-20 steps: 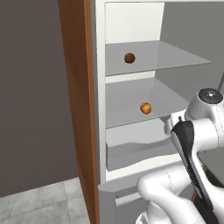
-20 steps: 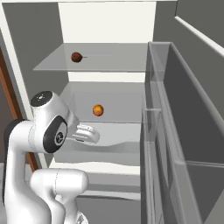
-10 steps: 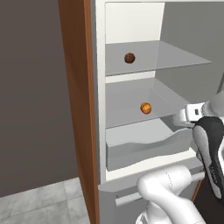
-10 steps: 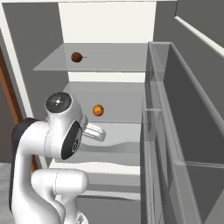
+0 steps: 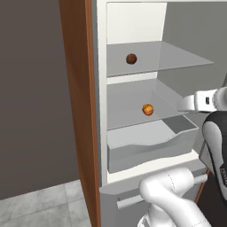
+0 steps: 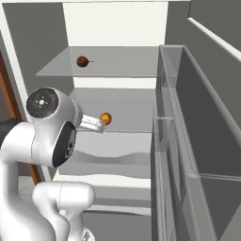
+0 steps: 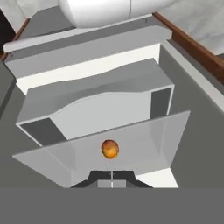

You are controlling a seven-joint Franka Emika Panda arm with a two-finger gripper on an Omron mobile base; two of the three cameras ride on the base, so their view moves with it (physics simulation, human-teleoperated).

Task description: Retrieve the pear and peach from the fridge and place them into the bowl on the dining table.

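Observation:
The fridge (image 5: pixel 101 133) stands open, with a white interior and grey shelves. A dark brown pear (image 5: pixel 131 58) (image 6: pixel 82 61) with a thin stem lies on the upper shelf. An orange peach (image 5: pixel 147 109) (image 6: pixel 106 118) (image 7: pixel 110 148) rests on the shelf below. My gripper (image 6: pixel 97 125) (image 5: pixel 183 104) (image 7: pixel 112 180) hovers at that lower shelf, just in front of the peach and apart from it. Its fingertips look pressed together with nothing between them. The bowl and the dining table are out of view.
A grey drawer bin (image 5: pixel 150 144) juts out under the lower shelf. The open fridge door with its deep grey bins (image 6: pixel 188 141) stands close on the right. A wooden cabinet side (image 5: pixel 80 102) borders the fridge on the left.
The arm has swung to the right and its hand has risen and drawn back, up to the level of the lower shelf. Both fruits lie where they were.

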